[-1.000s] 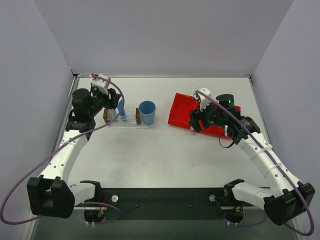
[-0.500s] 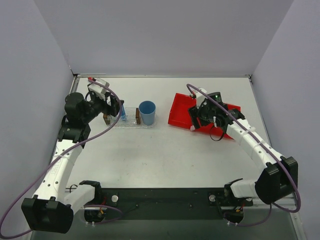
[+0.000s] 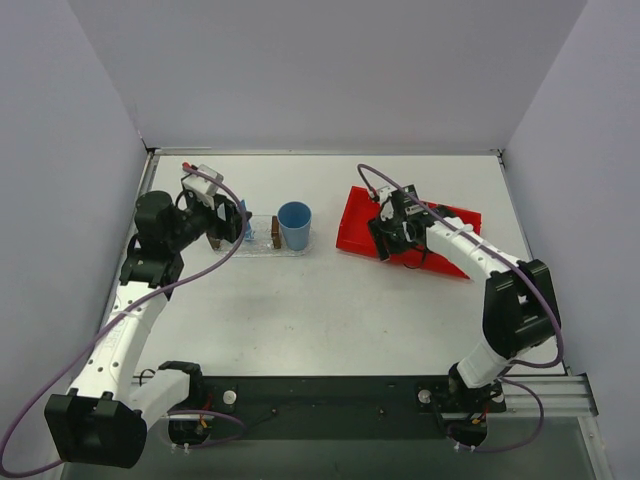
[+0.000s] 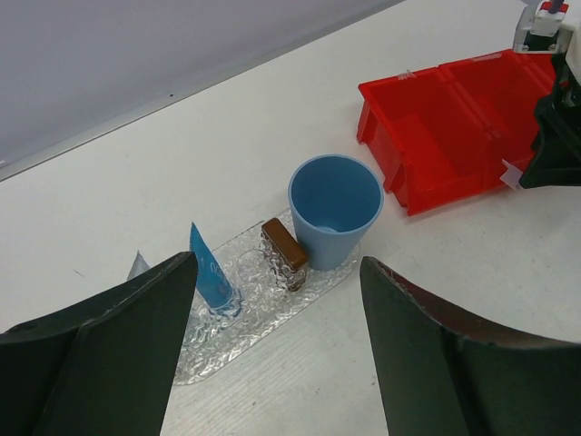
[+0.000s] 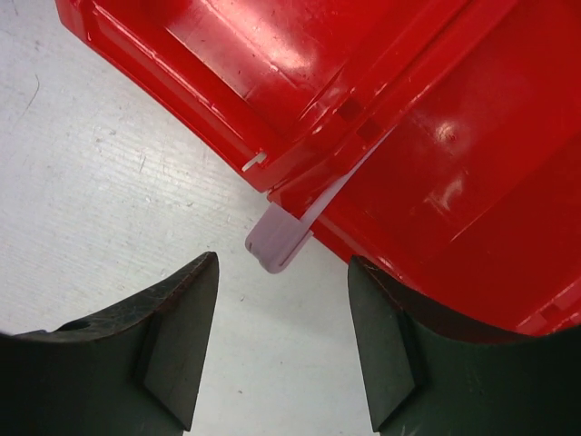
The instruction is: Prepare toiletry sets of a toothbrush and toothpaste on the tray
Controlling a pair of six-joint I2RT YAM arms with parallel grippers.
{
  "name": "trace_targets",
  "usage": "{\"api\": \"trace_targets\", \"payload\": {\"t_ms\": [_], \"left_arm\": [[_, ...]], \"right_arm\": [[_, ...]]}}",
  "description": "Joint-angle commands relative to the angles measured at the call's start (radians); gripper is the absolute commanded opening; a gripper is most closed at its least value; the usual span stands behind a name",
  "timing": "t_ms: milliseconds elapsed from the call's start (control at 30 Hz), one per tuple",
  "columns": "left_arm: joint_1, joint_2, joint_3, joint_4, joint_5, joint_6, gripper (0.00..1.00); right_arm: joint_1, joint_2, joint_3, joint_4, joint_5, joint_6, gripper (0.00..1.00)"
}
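Pinkish toothbrush (image 5: 277, 241) overhangs the red bin (image 5: 454, 209), its end within the half-open right gripper (image 5: 282, 272), ungrasped.

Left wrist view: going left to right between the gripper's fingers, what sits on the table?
blue toothpaste tube → brown block → blue cup

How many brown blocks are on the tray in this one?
2. One block sits beside the cup; the second block is past the blue tube, toward the tray's other end. The second is hidden behind the left finger in the left wrist view.
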Motion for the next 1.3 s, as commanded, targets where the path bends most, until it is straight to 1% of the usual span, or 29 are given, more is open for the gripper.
{"api": "trace_targets", "payload": {"t_ms": [0,467,800,1267], "left_arm": [[0.001,-0.019,-0.007,0.022,0.022,0.001,0.83],[0.001,-0.019,-0.026,0.047,0.025,-0.002,0.83],[0.001,-0.031,-0.03,0.044,0.023,0.001,0.83],[0.001,-0.042,-0.032,0.033,0.028,0.014,0.83]], "right_arm": [[-0.009,0.035,0.06,-0.01,0.017,0.032,0.54],[-0.009,0.103,0.051,0.008,0.094,0.038,0.47],[-0.009,0.081,0.031,0.002,0.139,0.025,0.42],[-0.009,0.087,0.014,-0.023,0.136,0.036,0.34]]}}
